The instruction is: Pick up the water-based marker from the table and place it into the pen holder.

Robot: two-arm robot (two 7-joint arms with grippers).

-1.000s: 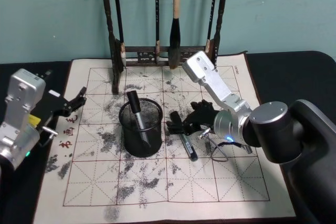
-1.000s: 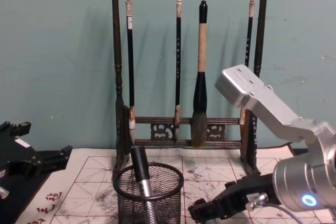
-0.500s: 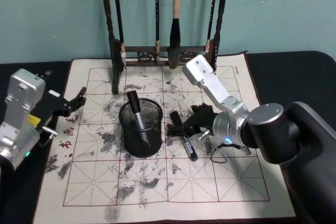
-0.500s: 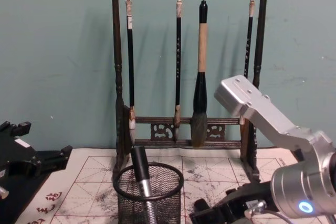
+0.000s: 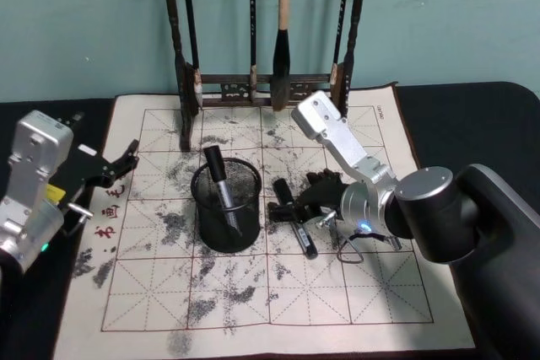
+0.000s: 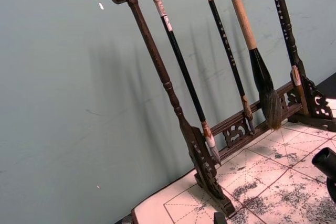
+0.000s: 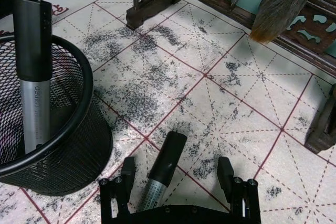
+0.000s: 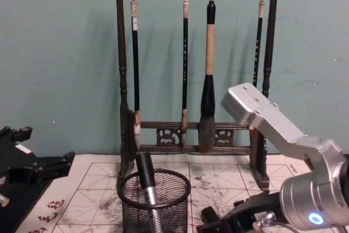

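Observation:
A water-based marker (image 7: 159, 177) with a black cap and silver barrel lies on the cream mat, just right of the pen holder (image 5: 226, 227). My right gripper (image 7: 176, 170) is open and low over the mat, one finger on each side of the marker's capped end. In the head view this gripper (image 5: 285, 206) sits over the marker (image 5: 301, 235). The black mesh pen holder (image 7: 90, 94) holds another marker (image 7: 32, 77), leaning inside with its cap up. My left gripper (image 5: 121, 164) is open and parked at the mat's left edge.
A tall dark wooden brush rack (image 5: 266, 86) with hanging brushes stands at the back of the mat (image 5: 371, 292). Its right foot (image 7: 321, 129) is close beyond my right gripper. The black table (image 5: 472, 115) borders the mat.
My right arm has sunk lower, bringing its open gripper down around the marker on the mat. The left arm, the pen holder and the marker have stayed put.

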